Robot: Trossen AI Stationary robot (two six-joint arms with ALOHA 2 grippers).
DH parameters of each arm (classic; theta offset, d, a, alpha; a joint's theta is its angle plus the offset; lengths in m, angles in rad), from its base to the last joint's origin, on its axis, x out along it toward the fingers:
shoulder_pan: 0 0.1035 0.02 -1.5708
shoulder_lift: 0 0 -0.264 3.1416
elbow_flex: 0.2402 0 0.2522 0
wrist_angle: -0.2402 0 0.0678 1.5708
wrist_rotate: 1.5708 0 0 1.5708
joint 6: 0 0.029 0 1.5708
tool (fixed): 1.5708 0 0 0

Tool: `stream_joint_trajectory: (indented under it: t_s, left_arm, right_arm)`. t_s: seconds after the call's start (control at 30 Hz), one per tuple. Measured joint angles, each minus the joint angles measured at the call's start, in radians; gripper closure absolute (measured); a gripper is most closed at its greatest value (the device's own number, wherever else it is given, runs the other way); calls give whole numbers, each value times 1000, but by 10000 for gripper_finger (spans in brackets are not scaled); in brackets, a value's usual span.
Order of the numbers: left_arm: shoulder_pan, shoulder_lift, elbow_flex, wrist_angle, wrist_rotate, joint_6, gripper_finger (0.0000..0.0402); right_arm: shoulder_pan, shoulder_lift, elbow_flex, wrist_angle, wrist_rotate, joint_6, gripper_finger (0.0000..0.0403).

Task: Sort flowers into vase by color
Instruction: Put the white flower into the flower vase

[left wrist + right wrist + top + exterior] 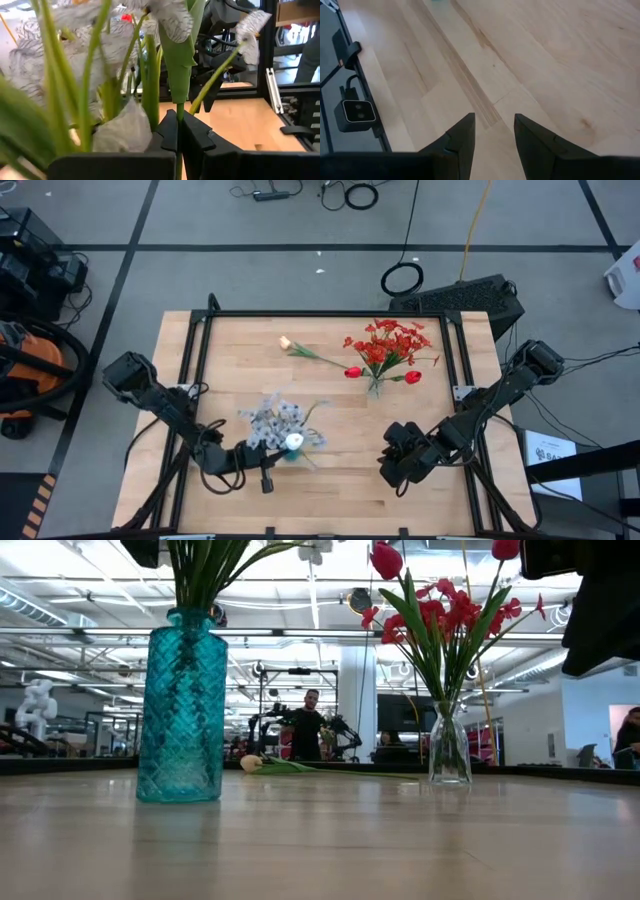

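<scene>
Flowers (177, 55) first: green stem pinched between left fingers (170, 132), long axis upright, bud above, directly over the teal vase (181, 705) near the front edge of the surface (330, 470). Left gripper (268, 477) just beside that vase, closest by far; white tulip bud (294, 442) showing at the vase mouth among pale blue-white sprays (272, 418). Probably lowering the stem in, though depth of the stem end stays hidden behind leaves. Right gripper (397, 463) hovering low at front right, fingers (465, 137) spread, holding nothing. Farther back, clear vase (449, 745) with red blossoms (387, 344) and red tulips. Farthest, one cream tulip (286, 342) lying flat, stem pointing toward the red bunch, well apart from both arms; crowded sprays the only obstacle.
</scene>
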Motion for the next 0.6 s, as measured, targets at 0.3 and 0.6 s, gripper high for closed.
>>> stream_joint_trajectory:
  t_s: [0.3,0.6]
  left_arm:
    - [-10,-37,0,8,1,7,352]
    - [-27,-45,0,1,1,24,343]
  right_arm:
    - [0,0,0,9,0,0,275]
    - [-2,0,0,25,19,0,275]
